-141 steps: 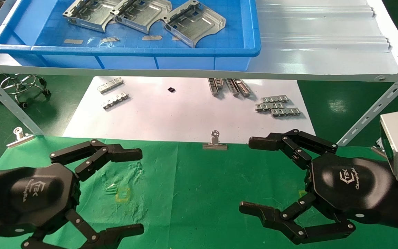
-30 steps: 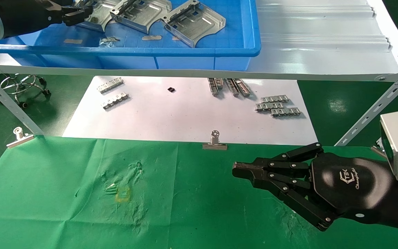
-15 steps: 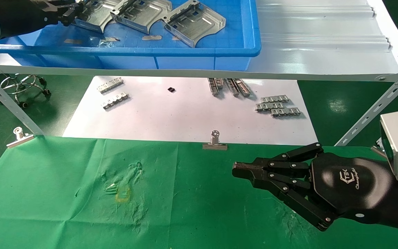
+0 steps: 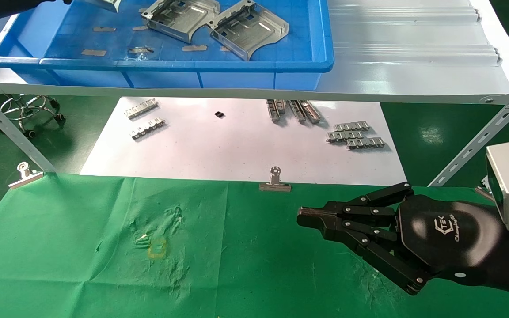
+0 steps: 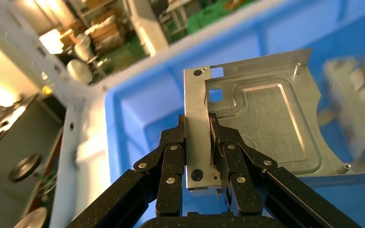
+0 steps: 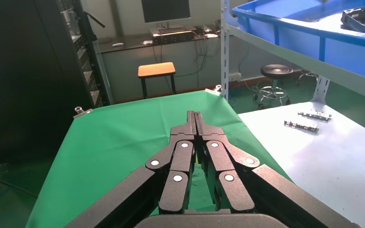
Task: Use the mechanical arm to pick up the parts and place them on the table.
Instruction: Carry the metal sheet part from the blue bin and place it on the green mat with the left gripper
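Observation:
My left gripper (image 5: 198, 137) is shut on the raised edge of a silver part (image 5: 261, 128) and holds it above the blue bin (image 5: 133, 109). In the head view only a corner of that part (image 4: 104, 3) and a bit of the left arm show at the top left. Two more parts (image 4: 179, 17) (image 4: 248, 27) lie in the blue bin (image 4: 161, 65) on the white shelf. My right gripper (image 4: 303, 217) is shut and empty, low over the green table (image 4: 237, 256) at the right; it also shows in the right wrist view (image 6: 195, 116).
The white shelf (image 4: 413, 53) spans the top, with slanted struts (image 4: 480, 137) at both sides. A white sheet (image 4: 237, 145) behind the table carries small chain-like strips (image 4: 355, 134). Binder clips (image 4: 275, 181) (image 4: 25, 173) sit on the cloth's far edge.
My left gripper has lifted the leftmost part up out of the bin, almost out of the head view. The right gripper, open 4.7 s ago, stays shut and still.

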Action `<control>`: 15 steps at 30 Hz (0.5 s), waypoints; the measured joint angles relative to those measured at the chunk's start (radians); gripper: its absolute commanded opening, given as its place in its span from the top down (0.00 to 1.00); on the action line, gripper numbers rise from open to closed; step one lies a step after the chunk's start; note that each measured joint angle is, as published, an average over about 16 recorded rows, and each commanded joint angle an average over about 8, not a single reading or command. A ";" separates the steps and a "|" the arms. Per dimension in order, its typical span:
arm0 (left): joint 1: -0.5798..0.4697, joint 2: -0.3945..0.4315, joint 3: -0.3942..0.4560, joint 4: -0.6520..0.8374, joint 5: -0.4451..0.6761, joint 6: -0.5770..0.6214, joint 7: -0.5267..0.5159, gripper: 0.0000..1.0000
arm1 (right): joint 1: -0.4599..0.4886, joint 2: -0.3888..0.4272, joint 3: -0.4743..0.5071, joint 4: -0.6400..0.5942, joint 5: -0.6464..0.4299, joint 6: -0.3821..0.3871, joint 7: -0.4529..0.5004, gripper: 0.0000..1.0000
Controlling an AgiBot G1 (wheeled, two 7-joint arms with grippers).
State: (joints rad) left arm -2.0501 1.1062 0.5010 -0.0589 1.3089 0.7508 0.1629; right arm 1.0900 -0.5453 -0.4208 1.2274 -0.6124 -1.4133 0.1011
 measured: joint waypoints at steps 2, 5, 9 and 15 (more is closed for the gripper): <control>0.003 -0.010 -0.009 -0.005 -0.014 0.036 0.012 1.00 | 0.000 0.000 0.000 0.000 0.000 0.000 0.000 1.00; 0.008 -0.030 -0.024 -0.013 -0.038 0.114 0.029 1.00 | 0.000 0.000 0.000 0.000 0.000 0.000 0.000 1.00; 0.020 -0.064 -0.045 -0.024 -0.072 0.251 0.055 1.00 | 0.000 0.000 0.000 0.000 0.000 0.000 0.000 1.00; 0.049 -0.124 -0.069 -0.051 -0.116 0.488 0.119 1.00 | 0.000 0.000 0.000 0.000 0.000 0.000 0.000 1.00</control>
State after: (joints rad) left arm -2.0008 0.9824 0.4320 -0.1102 1.1927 1.2387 0.2823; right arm 1.0900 -0.5453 -0.4209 1.2274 -0.6124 -1.4133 0.1011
